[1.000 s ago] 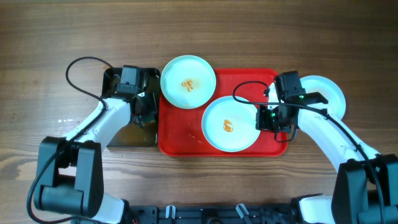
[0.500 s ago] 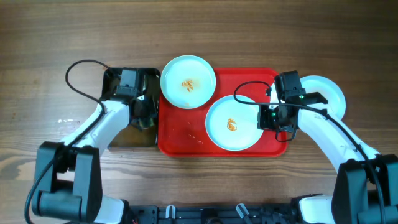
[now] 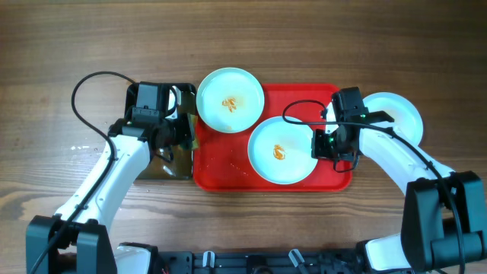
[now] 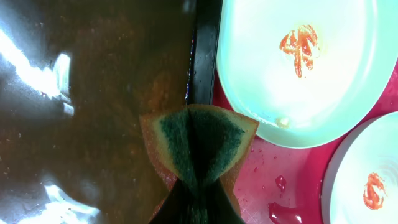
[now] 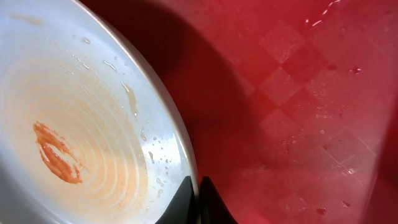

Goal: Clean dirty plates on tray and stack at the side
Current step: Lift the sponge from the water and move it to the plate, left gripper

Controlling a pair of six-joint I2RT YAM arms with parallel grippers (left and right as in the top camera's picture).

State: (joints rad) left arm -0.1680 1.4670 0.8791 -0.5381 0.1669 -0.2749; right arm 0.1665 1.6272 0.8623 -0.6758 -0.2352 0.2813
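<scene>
Overhead, the right arm [image 3: 396, 152] covers part of the far-right plate [image 3: 407, 114] and the left arm [image 3: 122, 164] hides much of the black tray [image 3: 176, 169]. The right wrist view crops the smeared plate [image 5: 81, 112] at left.

On the worktop [image 3: 304, 38], the tray [image 3: 217, 175] lies centre, with a narrower tray [image 3: 173, 164] just left of it. The far plate [image 3: 230, 100] overhangs the tray's far-left corner. The near plate [image 3: 281, 151] sits on the tray, right of centre. A third plate [image 3: 407, 114] lies on the worktop right of the tray. A sponge [image 4: 198, 146] sits over the narrower tray's right wall, perhaps touching it.
</scene>
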